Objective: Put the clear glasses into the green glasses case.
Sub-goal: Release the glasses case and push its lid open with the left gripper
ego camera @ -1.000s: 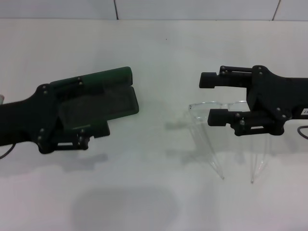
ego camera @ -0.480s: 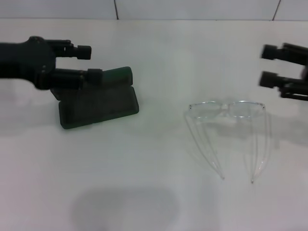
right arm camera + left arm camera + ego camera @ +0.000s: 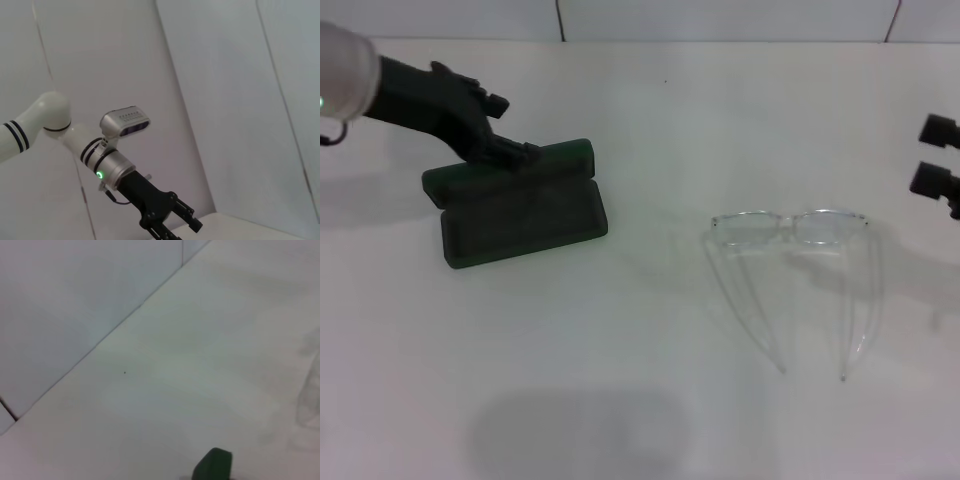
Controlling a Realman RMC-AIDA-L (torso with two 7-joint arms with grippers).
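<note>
The green glasses case [image 3: 520, 215] lies open on the white table at the left, its lid standing up at the back; one green corner of the case [image 3: 215, 466] shows in the left wrist view. The clear glasses [image 3: 790, 228] rest on the table at the right, lenses away from me and both temple arms unfolded toward me. My left gripper [image 3: 518, 125] hovers open just behind the case lid, holding nothing; the left gripper [image 3: 175, 222] also shows in the right wrist view. My right gripper [image 3: 932, 153] is open at the right edge, beside and clear of the glasses.
A tiled wall [image 3: 720, 18] runs along the back of the table. The white table [image 3: 650, 330] is bare between the case and the glasses and toward the front edge.
Both arms have drawn back: the left one from over the case to behind its lid at the back left, the right one from over the glasses to the right edge. Case and glasses stayed put.
</note>
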